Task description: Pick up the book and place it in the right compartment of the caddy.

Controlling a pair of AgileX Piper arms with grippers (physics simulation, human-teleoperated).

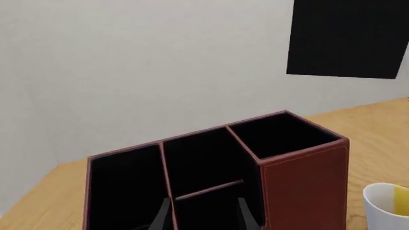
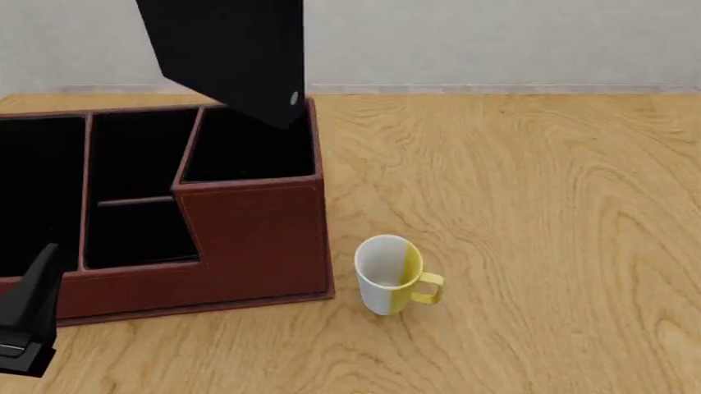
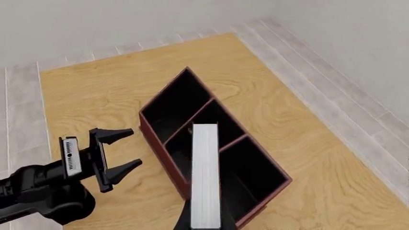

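The left gripper (image 3: 124, 151) is being kept spread and empty near the caddy (image 2: 258, 238), while the book (image 2: 230, 49) is being held, pinched by the right gripper, tilted in the air above the right compartment (image 2: 246, 148), the mug (image 2: 389, 275) being left just beside the caddy.

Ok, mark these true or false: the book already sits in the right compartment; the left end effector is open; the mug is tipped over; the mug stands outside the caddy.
1. The book already sits in the right compartment. False: it is held in the air above the caddy.
2. The left end effector is open. True.
3. The mug is tipped over. False: it stands upright on the table.
4. The mug stands outside the caddy. True, just off its right side.
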